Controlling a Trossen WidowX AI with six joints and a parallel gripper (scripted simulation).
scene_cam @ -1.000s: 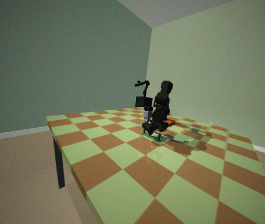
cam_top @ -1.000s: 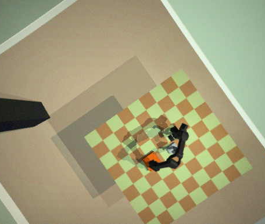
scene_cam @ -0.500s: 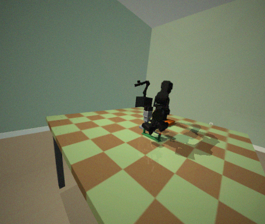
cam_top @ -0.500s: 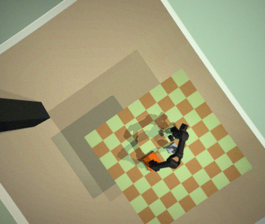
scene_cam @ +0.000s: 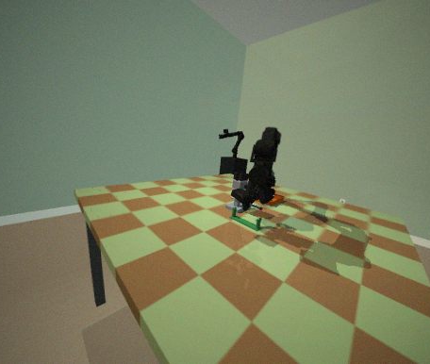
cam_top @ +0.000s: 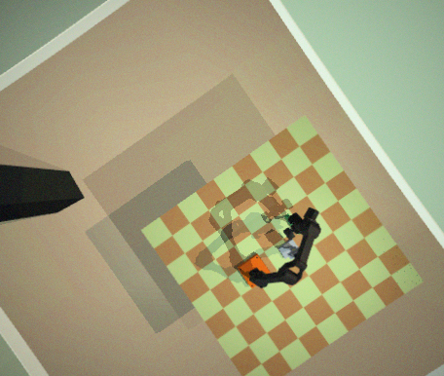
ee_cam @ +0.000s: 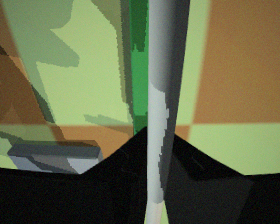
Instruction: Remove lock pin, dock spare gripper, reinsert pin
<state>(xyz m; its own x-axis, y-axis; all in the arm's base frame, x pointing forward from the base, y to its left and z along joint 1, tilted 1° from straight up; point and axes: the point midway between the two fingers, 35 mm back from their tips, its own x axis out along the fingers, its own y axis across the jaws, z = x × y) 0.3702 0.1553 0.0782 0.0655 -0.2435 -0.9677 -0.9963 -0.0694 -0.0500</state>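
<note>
Holding the grey pin (scene_cam: 256, 207) (ee_cam: 163, 65) pinched in the gripper (cam_top: 290, 226) (scene_cam: 244, 205) (ee_cam: 153, 133), close by the green cradle (cam_top: 286, 217) (scene_cam: 246, 223) (ee_cam: 139, 85); probably light, stiff and slick, best taken squarely across the shank. Underneath, checkered table (cam_top: 329, 331) (scene_cam: 251, 299) (ee_cam: 246, 65) (busy with shadows); beyond, tan floor (cam_top: 166, 73) (scene_cam: 29, 264) and green walls (cam_top: 410, 73) (scene_cam: 114, 94).

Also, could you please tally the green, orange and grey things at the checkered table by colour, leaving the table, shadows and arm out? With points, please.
Green: 1, the low cradle (scene_cam: 245, 222) (ee_cam: 140, 85)
Orange: 1, the flat plate (cam_top: 255, 263) (scene_cam: 275, 200)
Grey: 2, the mount (cam_top: 288, 249) (scene_cam: 239, 185) (ee_cam: 56, 160) and the pin (ee_cam: 161, 75)
Total: 4
</note>
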